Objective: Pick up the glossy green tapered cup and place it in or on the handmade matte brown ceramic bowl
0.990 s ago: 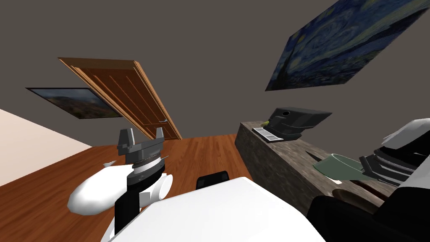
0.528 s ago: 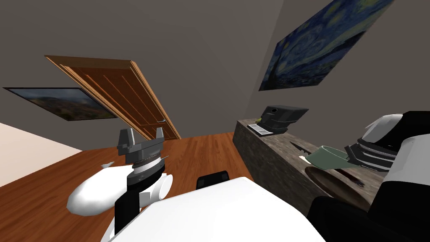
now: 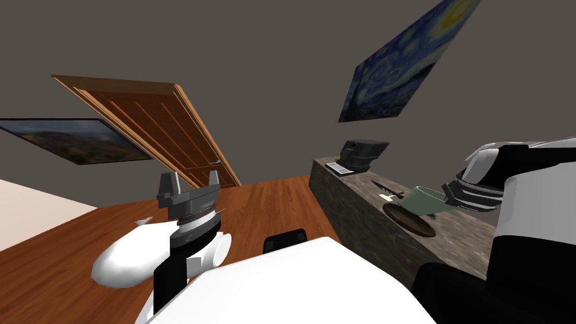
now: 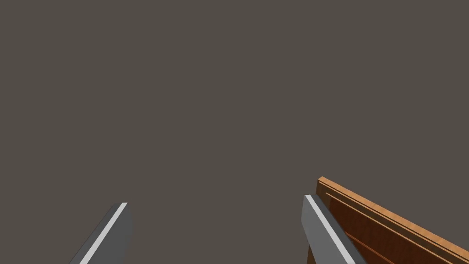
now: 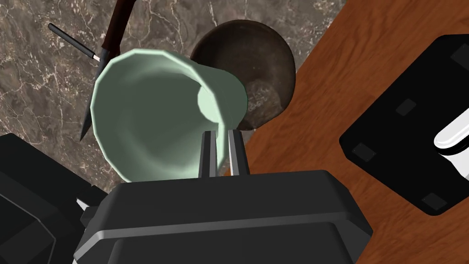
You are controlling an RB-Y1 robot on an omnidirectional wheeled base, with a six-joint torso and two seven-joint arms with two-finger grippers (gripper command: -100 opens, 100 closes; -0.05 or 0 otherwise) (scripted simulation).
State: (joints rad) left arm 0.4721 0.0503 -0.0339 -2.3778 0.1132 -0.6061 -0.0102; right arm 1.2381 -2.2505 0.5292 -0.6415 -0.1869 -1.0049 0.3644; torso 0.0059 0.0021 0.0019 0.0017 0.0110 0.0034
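Right fingers [image 5: 209, 156] clamped on green cup [image 5: 151, 114] over brown bowl [image 5: 265, 68], marbled counter [image 5: 36, 82], left fingers [image 4: 320, 229] spread, wood floor [image 3: 270, 202], grey walls [image 3: 253, 56]

Left gripper [image 4: 215, 200] here: two thin grey blades [image 4: 107, 229], each with a pale strip along one edge. Behind them, a dark grey box [image 3: 188, 198], a ribbed collar [image 3: 194, 218], then a smooth white forearm [image 3: 126, 261]. Right gripper [image 5: 222, 133]: matching slim blades off a broad, bevelled black body [image 5: 220, 220], dark ringed wrist [image 3: 472, 194] behind.
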